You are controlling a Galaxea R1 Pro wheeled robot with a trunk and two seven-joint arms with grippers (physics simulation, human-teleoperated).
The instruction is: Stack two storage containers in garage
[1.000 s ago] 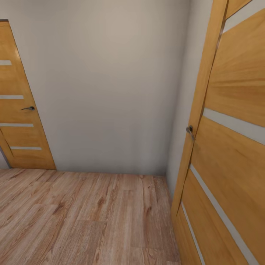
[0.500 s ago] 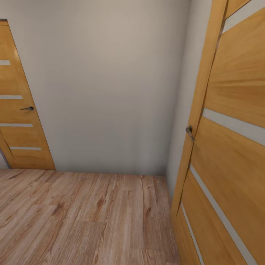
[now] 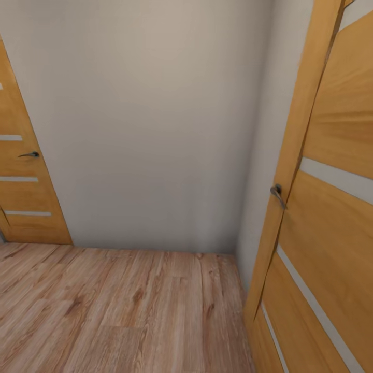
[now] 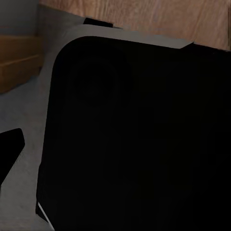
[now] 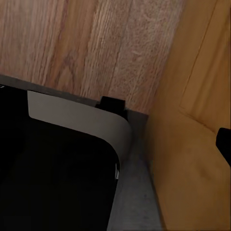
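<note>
Closed light-wood door (image 3: 23,176) with frosted strips at far left, plain white wall (image 3: 155,129) ahead, wood plank floor (image 3: 119,311) below, second door (image 3: 331,217) crowding the right, gripper states could not be told, containers' whereabouts likewise

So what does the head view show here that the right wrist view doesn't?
Head view alone: the plain grey wall, a closed wooden door with its handle at the far left, and the lever handle of the near door at the right. Right wrist view alone: the robot's own dark base with a grey edge, seen from above. Shared: the wood plank floor and the near wooden door. No storage containers appear in either.
</note>
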